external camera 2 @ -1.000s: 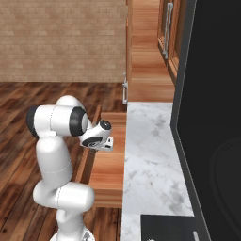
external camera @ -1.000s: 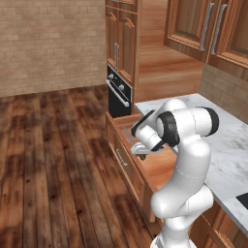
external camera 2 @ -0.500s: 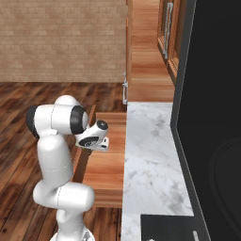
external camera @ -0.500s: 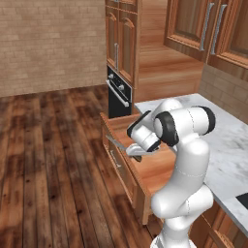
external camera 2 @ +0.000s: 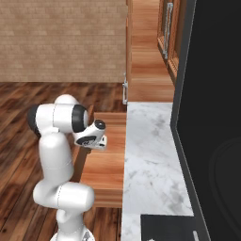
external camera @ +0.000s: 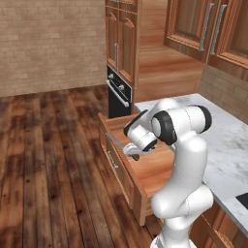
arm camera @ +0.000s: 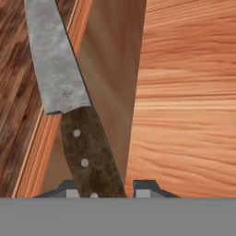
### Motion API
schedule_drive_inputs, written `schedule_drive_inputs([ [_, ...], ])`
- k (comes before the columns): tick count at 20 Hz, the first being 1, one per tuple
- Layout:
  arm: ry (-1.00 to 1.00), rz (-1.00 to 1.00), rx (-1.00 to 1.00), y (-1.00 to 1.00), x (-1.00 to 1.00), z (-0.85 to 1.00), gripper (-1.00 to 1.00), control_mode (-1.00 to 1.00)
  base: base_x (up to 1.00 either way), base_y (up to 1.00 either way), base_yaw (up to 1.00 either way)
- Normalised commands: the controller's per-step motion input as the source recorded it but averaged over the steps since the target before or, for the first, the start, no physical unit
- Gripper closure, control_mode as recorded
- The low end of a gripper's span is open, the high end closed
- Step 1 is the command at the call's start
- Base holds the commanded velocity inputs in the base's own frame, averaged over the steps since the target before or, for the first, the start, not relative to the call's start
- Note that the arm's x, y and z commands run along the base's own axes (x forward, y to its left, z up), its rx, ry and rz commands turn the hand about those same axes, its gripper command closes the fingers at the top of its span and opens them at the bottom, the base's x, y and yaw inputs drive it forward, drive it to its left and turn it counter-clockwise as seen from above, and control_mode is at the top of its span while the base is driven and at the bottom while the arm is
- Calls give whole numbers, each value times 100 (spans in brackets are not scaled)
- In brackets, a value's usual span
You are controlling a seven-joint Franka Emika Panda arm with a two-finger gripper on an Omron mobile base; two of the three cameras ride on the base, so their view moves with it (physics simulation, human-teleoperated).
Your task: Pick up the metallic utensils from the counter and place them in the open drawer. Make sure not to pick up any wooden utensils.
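Left base view: gripper (external camera: 130, 150) over the open drawer (external camera: 150, 167), near its front wall, closed on the dark handle of the kitchen knife (external camera: 116, 142), blade pointing toward 10 o'clock; counter (external camera: 232, 145) at 3 o'clock. Right base view: hand above the drawer's left side, marble counter at 3 o'clock. Hand view: knife handle clamped between both fingertips (arm camera: 146, 188), silver blade reaching toward 11 o'clock past the drawer front, above the floor (arm camera: 14, 69).

Knife (arm camera: 69, 87) — dark-handled, over open drawer (arm camera: 184, 92)
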Motion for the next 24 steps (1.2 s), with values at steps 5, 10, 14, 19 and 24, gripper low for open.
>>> schedule_drive_inputs([
  [5, -2, -14, 0, -16, 49, -2, 100, -100, 0, 0, 0],
  [10, 0, -22, 1, -19, 24, -22, 100, -100, 0, 0, 0],
  [14, 0, -17, 0, 3, 0, -54, 100, -100, 0, 0, 0],
  [19, 0, -12, 0, 25, 0, -56, 100, -100, 0, 0, 0],
  [24, -8, -4, 5, 35, 0, -13, 100, -100, 0, 0, 0],
])
